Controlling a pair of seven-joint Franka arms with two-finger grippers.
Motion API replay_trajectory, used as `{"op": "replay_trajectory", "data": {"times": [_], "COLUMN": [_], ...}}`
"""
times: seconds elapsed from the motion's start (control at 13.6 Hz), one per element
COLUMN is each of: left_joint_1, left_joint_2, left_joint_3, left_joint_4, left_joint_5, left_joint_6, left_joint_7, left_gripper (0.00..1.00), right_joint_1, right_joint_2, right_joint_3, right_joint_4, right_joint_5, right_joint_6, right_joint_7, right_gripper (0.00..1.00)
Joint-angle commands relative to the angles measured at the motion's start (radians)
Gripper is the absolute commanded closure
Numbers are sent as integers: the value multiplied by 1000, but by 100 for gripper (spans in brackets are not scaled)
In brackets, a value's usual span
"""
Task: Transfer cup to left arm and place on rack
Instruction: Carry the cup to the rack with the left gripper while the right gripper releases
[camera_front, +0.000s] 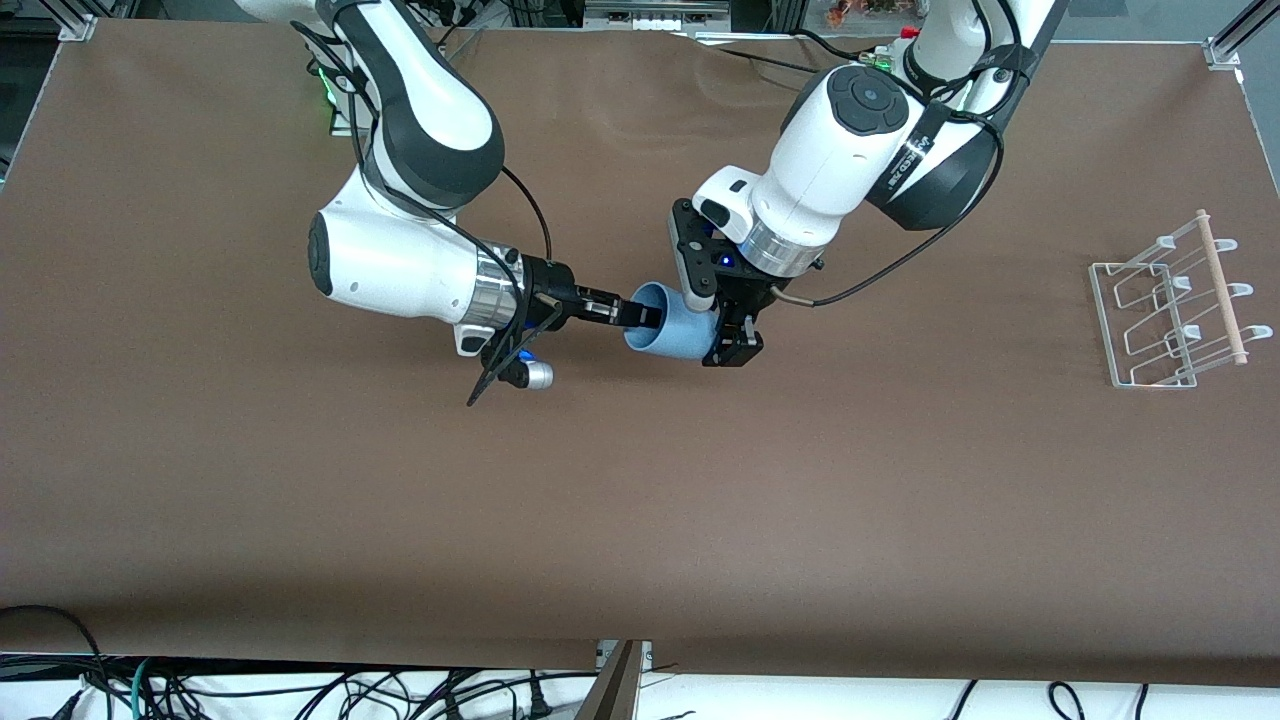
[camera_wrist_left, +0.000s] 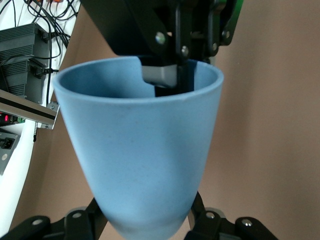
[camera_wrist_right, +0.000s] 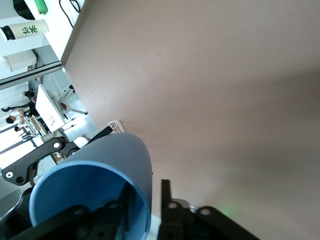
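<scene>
One cup sideways, mouth toward right arm

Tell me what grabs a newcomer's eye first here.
The light-blue cup, held in the air over mid-table between both arms. The right claw pinches its rim with one finger inside, while the left claw brackets its narrow base. The rack stands alone toward the left arm's end of the table.

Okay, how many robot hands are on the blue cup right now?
2. The right hand pinches the cup's rim, one finger inside the mouth. The left hand sits around the cup's base end; it has closed on it. Both are over the table's middle.
</scene>
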Motion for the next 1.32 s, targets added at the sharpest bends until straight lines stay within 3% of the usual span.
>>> {"op": "replay_trajectory", "data": {"times": [0.0, 0.29, 0.44, 0.66, 0.95, 1.1, 1.25], "left_joint_1": [33, 91, 169, 306, 505, 603, 648], "left_joint_2": [-17, -75, -107, -133, -135, -134, -134], "left_joint_3": [-1, -2, -1, 2, 16, 21, 27], "left_joint_4": [4, 4, 6, 9, 42, 47, 47], "left_joint_5": [-9, -25, -112, -151, -122, -47, 60], "left_joint_6": [-18, -160, -289, -450, -715, -830, -935], "left_joint_7": [25, 11, -36, -58, -66, -72, -84], "left_gripper": [100, 100, 100, 100, 100, 100, 100], "right_joint_1": [-8, -46, -86, -142, -149, -149, -149], "right_joint_2": [-1, -5, -16, -31, -50, -62, -78], "right_joint_3": [-2, -9, -20, -26, -78, -117, -157], "right_joint_4": [17, 39, 39, 40, 39, 39, 39], "right_joint_5": [19, 10, -30, -224, -591, -742, -824], "right_joint_6": [-6, -24, -90, -182, -273, -334, -377], "right_joint_7": [0, -1, -6, -10, -14, -73, -188], "right_gripper": [0, 0, 0, 0, 0, 0, 0]}}
